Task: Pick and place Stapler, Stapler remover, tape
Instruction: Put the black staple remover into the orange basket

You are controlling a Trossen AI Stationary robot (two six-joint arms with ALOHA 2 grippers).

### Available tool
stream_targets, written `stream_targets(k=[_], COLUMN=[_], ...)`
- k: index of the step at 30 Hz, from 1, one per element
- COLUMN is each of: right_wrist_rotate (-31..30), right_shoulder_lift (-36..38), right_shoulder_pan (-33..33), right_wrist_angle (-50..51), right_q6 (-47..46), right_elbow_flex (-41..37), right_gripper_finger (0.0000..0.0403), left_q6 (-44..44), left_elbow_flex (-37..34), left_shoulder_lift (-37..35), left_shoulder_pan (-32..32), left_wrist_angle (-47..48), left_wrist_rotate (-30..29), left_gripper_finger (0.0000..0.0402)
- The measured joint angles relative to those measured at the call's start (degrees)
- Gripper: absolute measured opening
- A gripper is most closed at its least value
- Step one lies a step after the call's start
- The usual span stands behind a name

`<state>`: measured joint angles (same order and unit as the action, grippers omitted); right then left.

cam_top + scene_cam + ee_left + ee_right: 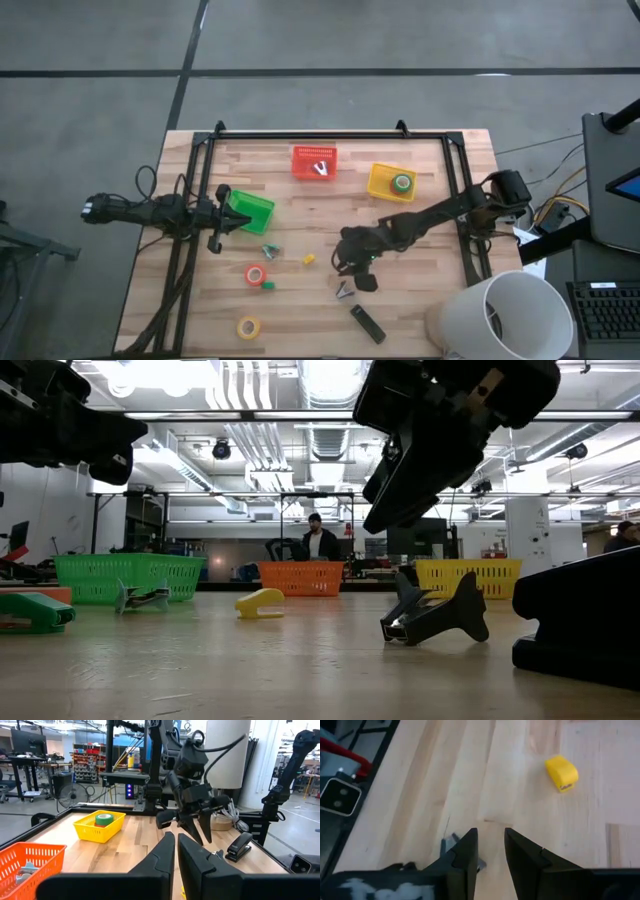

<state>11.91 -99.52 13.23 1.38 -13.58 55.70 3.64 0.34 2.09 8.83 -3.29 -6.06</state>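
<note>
My right gripper hangs open by a narrow gap, pointing down, about a hand's width above the table and on the far side of the black staple remover. The remover lies on its side. The black stapler lies flat closer to the near edge. A red tape roll and a yellow tape roll lie flat at near left. A green roll sits in the yellow basket. My left gripper waits shut beside the green basket.
An orange basket at the far edge holds a small item. A grey staple remover and a small yellow piece lie mid-table. A black frame rims the table. A white cylinder stands at near right.
</note>
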Motion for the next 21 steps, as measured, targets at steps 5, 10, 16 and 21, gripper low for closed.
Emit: stream_targets(k=[5,10,16,21], right_wrist_rotate=[0.5,2.7,3.1,3.2], right_shoulder_lift=[-2.0,-4.3,-5.6,-7.3], right_shoulder_pan=[0.9,1.4,1.6,1.9], right_wrist_angle=[-1.9,-2.4,-2.4,-3.8], right_q6=[-2.8,-3.6,-4.7,-4.9], right_elbow_flex=[-0.3,-0.3,-0.5,-0.5], right_gripper_finger=[0.0109,0.0132,0.0145,0.0139], left_q6=[0.0,0.0,0.0,0.0], left_elbow_flex=[0.0,0.0,0.0,0.0], left_shoulder_lift=[0.0,0.0,0.0,0.0], left_shoulder_pan=[0.0,0.0,0.0,0.0], left_wrist_angle=[0.0,0.2,0.3,0.4], left_wrist_rotate=[0.0,0.0,0.0,0.0], left_gripper_finger=[0.0025,0.0028,0.0023,0.0025])
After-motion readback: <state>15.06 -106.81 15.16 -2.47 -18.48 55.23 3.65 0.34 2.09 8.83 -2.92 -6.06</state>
